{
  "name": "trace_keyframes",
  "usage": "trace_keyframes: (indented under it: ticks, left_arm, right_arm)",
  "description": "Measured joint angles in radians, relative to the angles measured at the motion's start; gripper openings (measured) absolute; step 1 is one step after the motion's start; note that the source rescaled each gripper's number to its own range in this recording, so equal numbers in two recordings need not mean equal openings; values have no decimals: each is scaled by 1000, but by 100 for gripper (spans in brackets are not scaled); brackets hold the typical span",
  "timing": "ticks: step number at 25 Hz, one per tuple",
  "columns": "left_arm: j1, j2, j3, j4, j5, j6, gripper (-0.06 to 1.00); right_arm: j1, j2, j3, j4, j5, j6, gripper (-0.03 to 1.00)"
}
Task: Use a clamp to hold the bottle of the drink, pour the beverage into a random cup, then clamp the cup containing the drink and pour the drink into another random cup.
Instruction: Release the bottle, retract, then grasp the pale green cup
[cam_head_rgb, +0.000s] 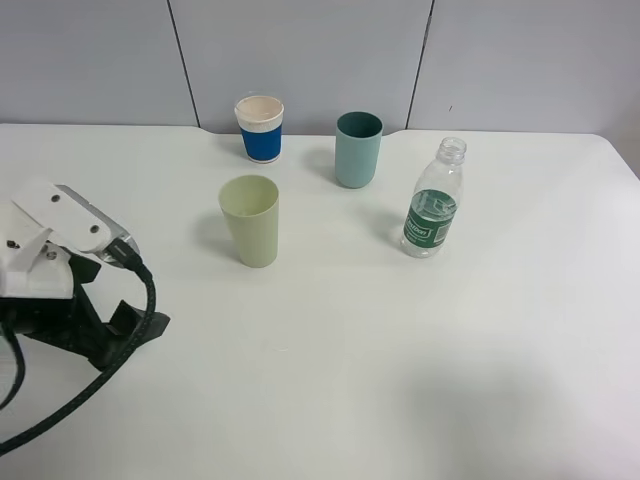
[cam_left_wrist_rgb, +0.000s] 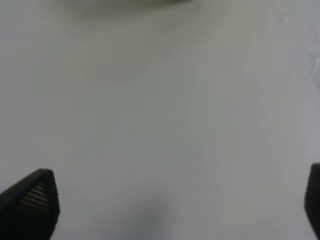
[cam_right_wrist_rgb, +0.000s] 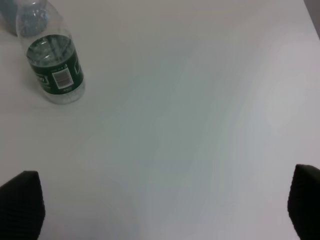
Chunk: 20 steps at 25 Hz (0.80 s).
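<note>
Clear bottle (cam_head_rgb: 433, 205) with a green label, no cap, upright on the white table (cam_head_rgb: 400, 380), right of the middle in the high view and touching nothing. Teal cup (cam_head_rgb: 358, 149) just up and left of it, white cup with a blue band (cam_head_rgb: 260, 128) further left near the top, pale yellow-green cup (cam_head_rgb: 250, 220) left of the middle, all upright and apart. Left hand (cam_left_wrist_rgb: 172, 202) spread wide over bare table at the lower left, holding nothing; right hand (cam_right_wrist_rgb: 162, 202) spread wide and empty too, well apart from the bottle.
</note>
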Motion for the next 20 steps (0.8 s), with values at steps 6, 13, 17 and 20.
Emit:
trace_keyframes:
  ticks: [6, 13, 17, 20]
  left_arm:
    - [0, 130, 20, 16, -229, -4, 100]
    - [0, 313, 20, 93, -481, -5, 100]
    - [0, 425, 19, 116, -655, -7, 100]
    - [0, 495, 19, 151, -763, -7, 100]
  right_arm:
    - [0, 0, 0, 0, 0, 0, 93]
    - [0, 0, 0, 0, 0, 0, 93]
    - [0, 0, 0, 0, 0, 0, 93]
    - [0, 0, 0, 0, 0, 0, 93]
